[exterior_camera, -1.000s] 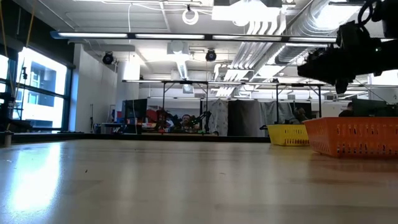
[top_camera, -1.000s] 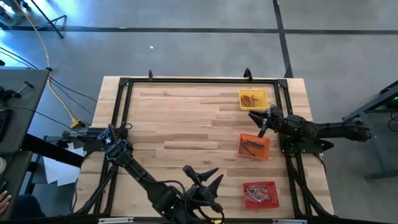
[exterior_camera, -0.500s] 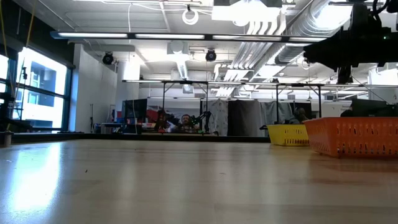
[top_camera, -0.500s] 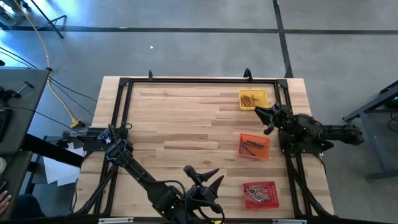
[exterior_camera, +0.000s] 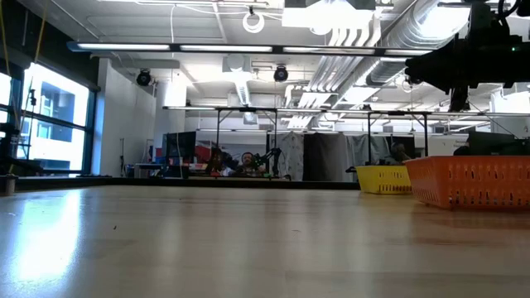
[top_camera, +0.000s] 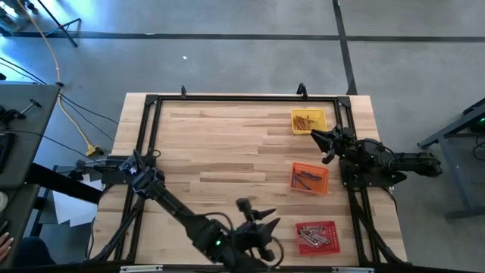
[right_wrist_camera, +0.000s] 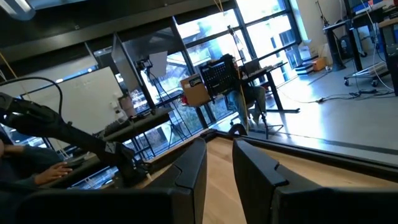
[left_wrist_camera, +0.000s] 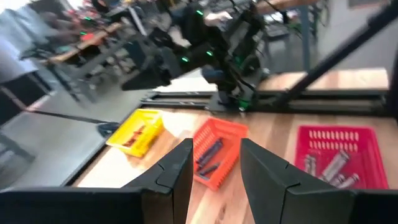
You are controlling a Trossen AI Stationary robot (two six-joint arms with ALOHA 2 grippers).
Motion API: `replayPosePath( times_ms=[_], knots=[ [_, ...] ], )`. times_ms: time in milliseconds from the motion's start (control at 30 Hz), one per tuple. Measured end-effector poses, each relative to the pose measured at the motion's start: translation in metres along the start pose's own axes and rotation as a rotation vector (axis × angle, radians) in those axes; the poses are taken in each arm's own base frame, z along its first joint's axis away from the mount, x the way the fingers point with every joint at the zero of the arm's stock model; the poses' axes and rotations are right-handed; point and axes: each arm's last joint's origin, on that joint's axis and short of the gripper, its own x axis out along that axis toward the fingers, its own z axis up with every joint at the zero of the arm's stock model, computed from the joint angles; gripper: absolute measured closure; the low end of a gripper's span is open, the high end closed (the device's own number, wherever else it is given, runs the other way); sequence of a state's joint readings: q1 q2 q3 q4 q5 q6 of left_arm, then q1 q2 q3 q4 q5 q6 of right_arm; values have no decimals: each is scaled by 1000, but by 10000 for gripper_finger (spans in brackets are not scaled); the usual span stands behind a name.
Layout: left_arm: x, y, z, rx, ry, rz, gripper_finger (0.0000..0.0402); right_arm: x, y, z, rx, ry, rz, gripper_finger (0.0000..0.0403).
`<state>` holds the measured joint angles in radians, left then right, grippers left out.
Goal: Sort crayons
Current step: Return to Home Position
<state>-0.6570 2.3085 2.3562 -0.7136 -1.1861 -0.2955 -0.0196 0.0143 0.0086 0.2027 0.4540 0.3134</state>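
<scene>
The wooden counter (top_camera: 227, 144) is the largest thing, ringed by a black frame (top_camera: 227, 98). The left arm (top_camera: 173, 210) reaches on a long slant from its base at the counter's left edge toward the near edge, ending just beside the red tray (top_camera: 334, 227). The right arm (top_camera: 398, 161) is drawn in along the right edge. Its wrist is between the yellow tray (top_camera: 293, 121) and the orange tray (top_camera: 295, 173), and the low view shows it held well above the orange wall. The three trays stand in a row down the right side, yellow farthest and red nearest.

The left jaws are spread with nothing between them and point toward the row of trays. The right jaws are also parted and empty, and face out across the counter.

All the crayons (top_camera: 305, 120) I can find lie inside trays: orange ones in the yellow tray, dark ones (top_camera: 307, 179) in the orange, and grey ones (top_camera: 309, 238) in the red. I see none on the bare wood, though sticks this small could be missed. The sorting looks finished or nearly so.

Such sticks are probably very light, stiff and brittle, and apt to roll. A gentle pinch across the middle of one stick, with the jaws square to its length, would suit best. In these heaps a neighbouring stick could easily come up too.
</scene>
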Motion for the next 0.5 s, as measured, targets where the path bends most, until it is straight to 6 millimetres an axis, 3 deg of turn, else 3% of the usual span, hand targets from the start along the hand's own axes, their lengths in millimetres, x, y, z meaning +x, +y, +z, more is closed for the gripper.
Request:
replayPosePath(
  times_ms=[500],
  knots=[
    [66, 23, -7, 158, 208, -372, 284, 0, 0, 0, -2, 3, -1, 329]
  ],
)
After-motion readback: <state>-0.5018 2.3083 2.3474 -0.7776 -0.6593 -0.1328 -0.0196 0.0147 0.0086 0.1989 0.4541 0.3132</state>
